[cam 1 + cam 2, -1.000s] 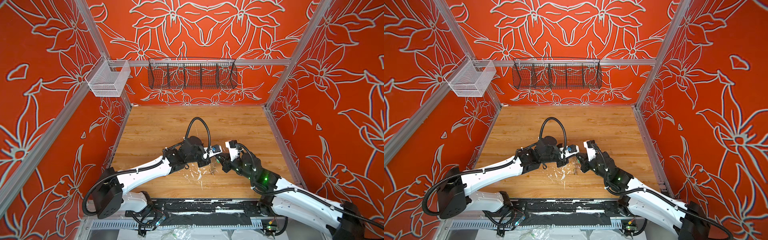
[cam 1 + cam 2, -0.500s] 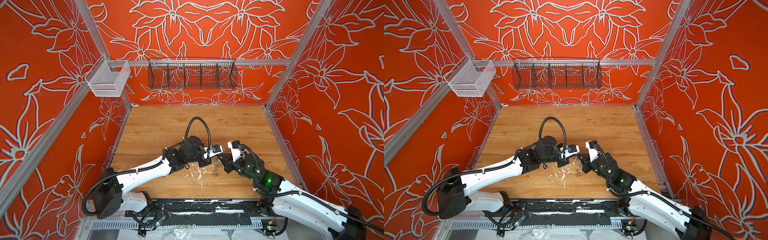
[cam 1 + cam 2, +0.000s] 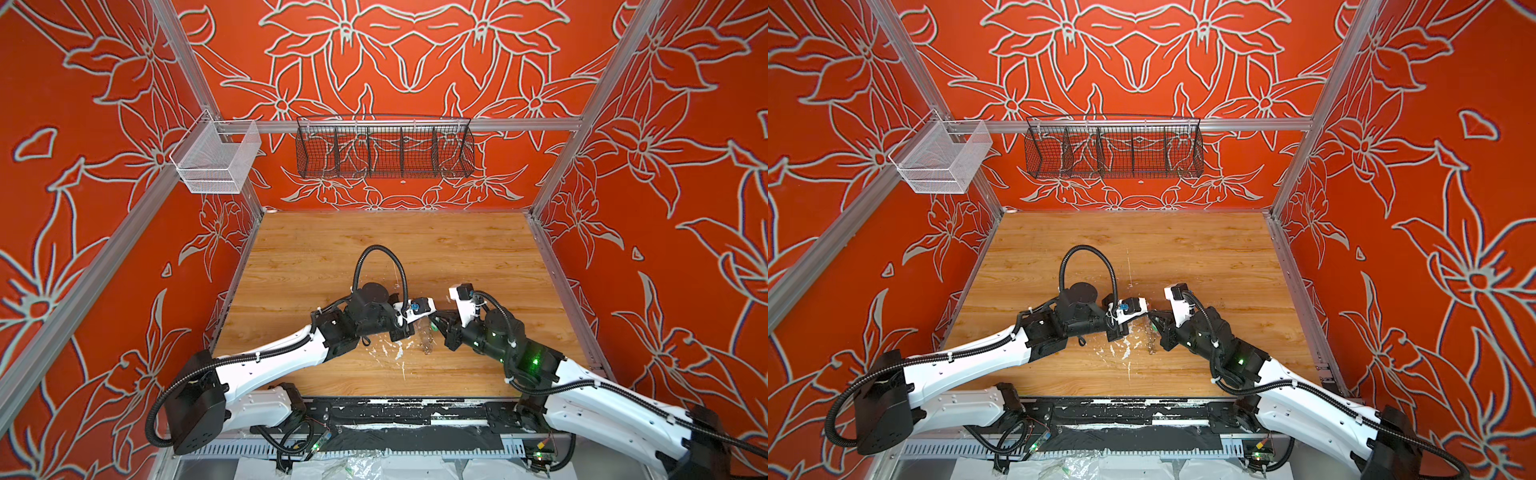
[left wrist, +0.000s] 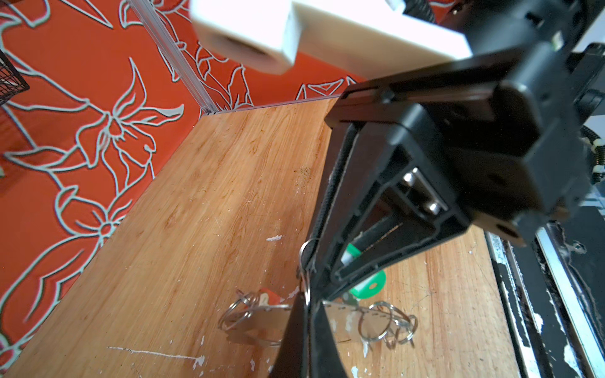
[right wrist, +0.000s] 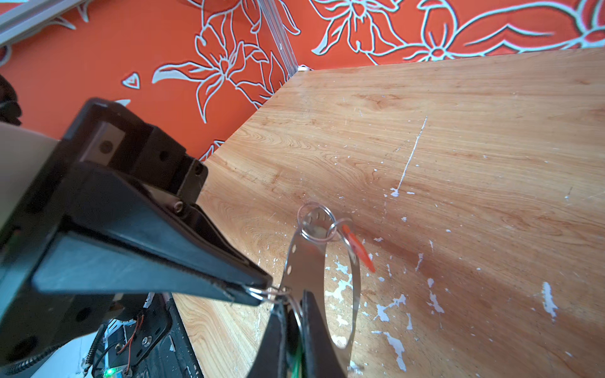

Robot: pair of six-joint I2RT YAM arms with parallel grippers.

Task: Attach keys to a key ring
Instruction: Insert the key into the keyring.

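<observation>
The key ring [image 5: 293, 258], a flat grey oval hoop, hangs above the wooden table between the two arms, also seen in a top view [image 3: 427, 343]. Several wire split rings [image 4: 386, 322] dangle from its rim. My left gripper [image 4: 306, 301] is shut on one split ring at the hoop's top edge. My right gripper [image 5: 293, 304] is shut on the bright green key [image 4: 368, 284], pressed against that same split ring, tip to tip with the left gripper [image 5: 258, 289]. The orange-red key [image 5: 358, 250] hangs from a split ring at the hoop's far end.
White paint flecks [image 3: 395, 353] mark the wooden table [image 3: 415, 249] under the grippers. A white mesh basket [image 3: 216, 162] hangs on the left rail and a black wire basket [image 3: 384, 149] on the rear rail, well above the work. Orange flowered walls enclose three sides.
Both arms have shifted slightly; both grippers stay tip to tip over the same spot, grips unchanged.
</observation>
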